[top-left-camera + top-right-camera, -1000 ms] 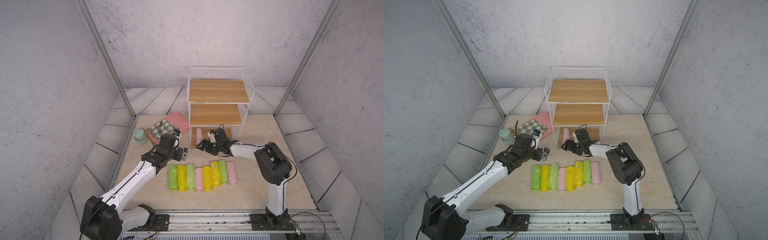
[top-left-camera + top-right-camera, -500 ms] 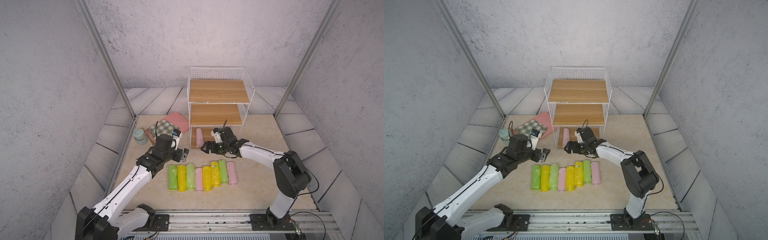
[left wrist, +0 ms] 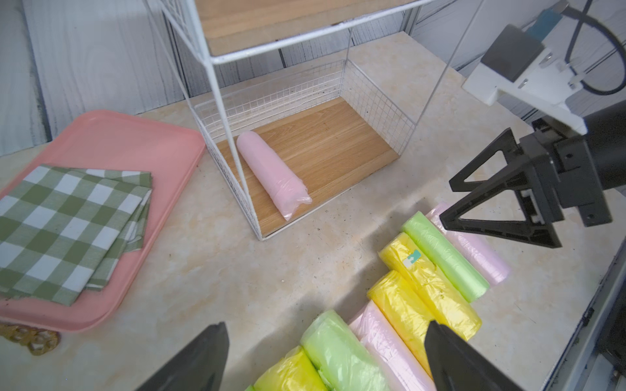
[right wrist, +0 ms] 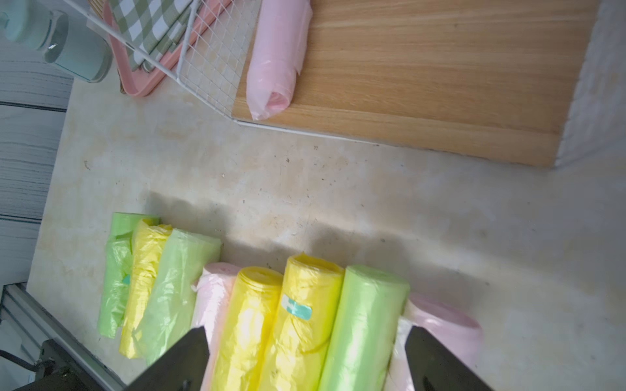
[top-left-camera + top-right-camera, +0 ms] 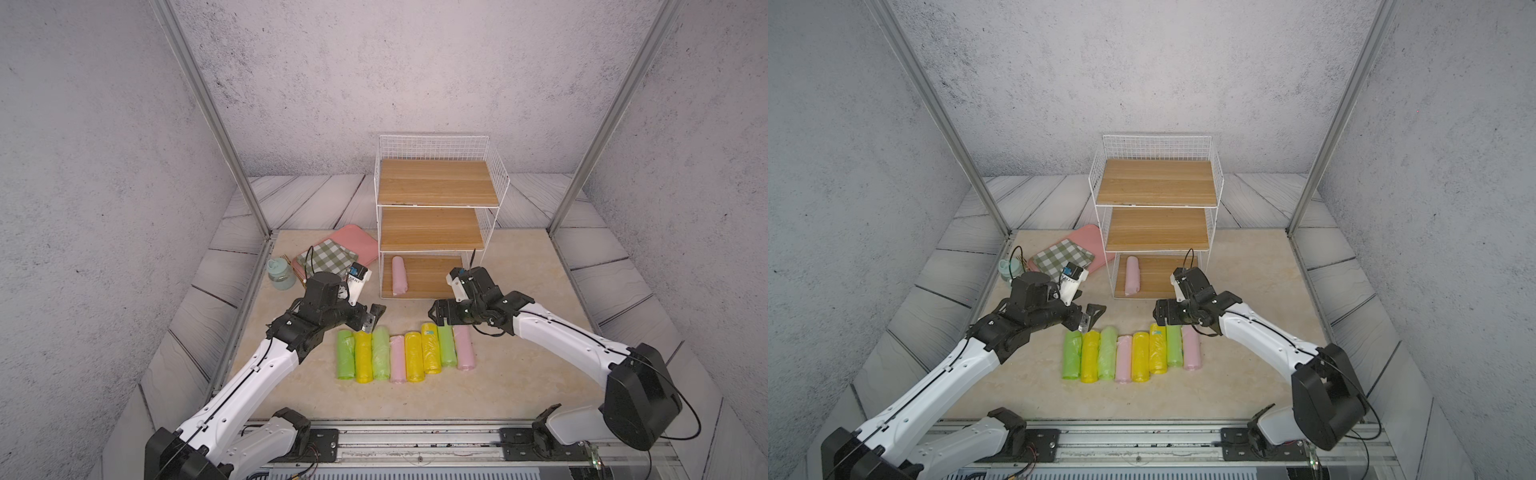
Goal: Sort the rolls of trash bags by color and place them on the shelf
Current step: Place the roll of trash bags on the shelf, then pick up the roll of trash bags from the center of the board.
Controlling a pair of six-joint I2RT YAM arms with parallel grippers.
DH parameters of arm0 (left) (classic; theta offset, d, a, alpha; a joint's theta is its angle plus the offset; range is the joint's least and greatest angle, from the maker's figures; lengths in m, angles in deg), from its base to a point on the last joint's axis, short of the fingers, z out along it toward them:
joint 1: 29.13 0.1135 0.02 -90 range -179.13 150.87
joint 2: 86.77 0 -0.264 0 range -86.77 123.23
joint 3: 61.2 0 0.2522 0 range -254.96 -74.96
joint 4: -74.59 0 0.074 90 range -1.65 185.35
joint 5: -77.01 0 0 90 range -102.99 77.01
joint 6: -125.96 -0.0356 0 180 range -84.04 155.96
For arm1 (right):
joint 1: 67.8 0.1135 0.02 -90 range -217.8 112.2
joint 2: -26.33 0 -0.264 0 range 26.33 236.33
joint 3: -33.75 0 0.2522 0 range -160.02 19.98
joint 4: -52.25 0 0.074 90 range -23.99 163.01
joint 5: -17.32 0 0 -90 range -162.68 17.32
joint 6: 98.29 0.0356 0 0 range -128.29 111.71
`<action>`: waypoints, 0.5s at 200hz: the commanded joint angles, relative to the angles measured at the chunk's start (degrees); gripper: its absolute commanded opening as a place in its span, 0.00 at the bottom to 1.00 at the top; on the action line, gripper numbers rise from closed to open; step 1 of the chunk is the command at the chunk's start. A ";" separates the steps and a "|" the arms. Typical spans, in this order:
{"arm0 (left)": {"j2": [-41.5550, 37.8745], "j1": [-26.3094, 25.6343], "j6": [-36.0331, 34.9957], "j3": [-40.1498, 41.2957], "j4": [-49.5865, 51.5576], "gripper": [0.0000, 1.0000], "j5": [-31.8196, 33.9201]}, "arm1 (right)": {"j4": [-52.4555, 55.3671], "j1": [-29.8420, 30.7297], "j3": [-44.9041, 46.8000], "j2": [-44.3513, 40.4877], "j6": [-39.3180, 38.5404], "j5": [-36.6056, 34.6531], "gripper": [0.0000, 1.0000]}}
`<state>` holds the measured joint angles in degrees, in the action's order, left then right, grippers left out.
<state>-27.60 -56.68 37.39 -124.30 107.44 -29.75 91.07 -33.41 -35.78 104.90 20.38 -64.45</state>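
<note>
Hovering with jaws spread wide and empty, the left gripper (image 5: 372, 319) and right gripper (image 5: 436, 318) hang over the far ends of a row of eight crinkly plastic trash-bag rolls (image 5: 405, 357) on the beige tabletop (image 5: 519, 374). The rolls lie side by side, touching, their long axes running from the robot toward the three-tier white wire shelf with wooden boards (image 5: 436, 183). A ninth, pale pink roll (image 5: 400, 275) lies on the bottom board against the left mesh wall, pointing the same way, one end at the open front. That mesh separates it from a flat pink tray (image 5: 357, 239) carrying a folded green-white checkered cloth (image 5: 330, 255). A pale teal lidded jar (image 5: 280, 274) stands beside the tray. The wrist views show a small teal label (image 4: 296, 309) on one yellow roll (image 4: 305, 345); the right wrist view shows the shelved roll's coiled end.
</note>
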 commanded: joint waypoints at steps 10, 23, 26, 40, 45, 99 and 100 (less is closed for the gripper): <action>0.01 -1.17 -1.92 0.32 -1.26 0.97 -3.70 | 7.34 0.25 2.17 -6.11 -0.08 -6.81 0.95; 0.15 -1.69 -2.34 0.56 -1.26 0.97 -4.14 | 9.39 0.25 2.97 -7.94 0.24 -8.47 0.94; 0.16 -1.83 -2.46 0.64 -1.21 0.97 -4.16 | 9.75 0.28 3.26 -8.37 0.25 -8.71 0.94; 0.28 -2.57 -3.04 0.93 -1.33 0.97 -4.72 | 11.28 0.25 4.59 -10.32 0.46 -10.22 0.93; 0.31 -2.80 -3.21 1.00 -1.41 0.97 -4.78 | 11.84 0.23 5.08 -10.95 0.63 -10.54 0.93; 0.08 -5.62 -6.05 2.55 -2.81 0.97 -8.21 | 15.55 0.26 10.89 -15.89 4.47 -11.07 0.89; 0.07 -5.73 -6.11 2.57 -2.78 0.97 -8.25 | 15.59 0.20 11.05 -15.94 4.51 -11.01 0.89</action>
<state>-27.49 -61.17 33.68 -122.68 105.76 -35.21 103.14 -33.41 -26.98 91.65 22.26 -74.07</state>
